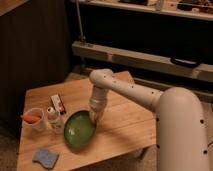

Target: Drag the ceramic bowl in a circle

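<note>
A white robot arm [150, 100] reaches from the lower right across a low wooden table [130, 127], bending down at the wrist so its tool meets the bowl from above. The ceramic bowl [78, 131], wide, shallow and glossy green, is toward the table's front edge, left of centre. The gripper [95, 118] is at the bowl's right-hand rim. Its jaws are clenched, seemingly pinching that rim, though the contact itself is hard to make out. Holding the edge rather than the middle lets the arm lift the bowl, which is now tilted.

Left of the bowl stand a white cup holding a carrot [33, 119], a small box [59, 103] lying flat, and a small bottle [52, 118] just beside the bowl. A blue sponge [45, 157] lies at the front left corner. Any circle swept leftward risks knocking the bottle.
</note>
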Tool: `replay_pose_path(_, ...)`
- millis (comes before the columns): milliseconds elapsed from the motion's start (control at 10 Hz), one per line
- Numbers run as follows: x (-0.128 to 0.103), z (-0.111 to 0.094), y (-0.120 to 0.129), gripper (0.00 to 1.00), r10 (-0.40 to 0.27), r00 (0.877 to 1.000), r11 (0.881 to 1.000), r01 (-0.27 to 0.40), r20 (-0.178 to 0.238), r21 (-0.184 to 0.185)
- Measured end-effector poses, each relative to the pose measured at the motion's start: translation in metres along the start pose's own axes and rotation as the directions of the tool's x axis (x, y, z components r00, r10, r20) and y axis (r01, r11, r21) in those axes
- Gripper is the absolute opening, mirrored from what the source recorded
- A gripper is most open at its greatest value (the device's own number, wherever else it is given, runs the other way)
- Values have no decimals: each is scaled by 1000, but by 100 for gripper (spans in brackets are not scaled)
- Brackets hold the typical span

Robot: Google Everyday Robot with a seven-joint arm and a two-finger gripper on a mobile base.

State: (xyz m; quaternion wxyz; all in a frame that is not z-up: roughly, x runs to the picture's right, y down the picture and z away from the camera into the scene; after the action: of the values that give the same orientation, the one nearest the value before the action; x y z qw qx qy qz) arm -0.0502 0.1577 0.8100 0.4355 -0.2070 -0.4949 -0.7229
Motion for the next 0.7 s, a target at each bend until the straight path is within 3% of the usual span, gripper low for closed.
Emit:
replay_pose_path(400,-12,-34,43,0,67,997,996,-69,-46,-47)
replay_pose_path(700,-32,-52,78,0,136,988,987,-141,-66,-77)
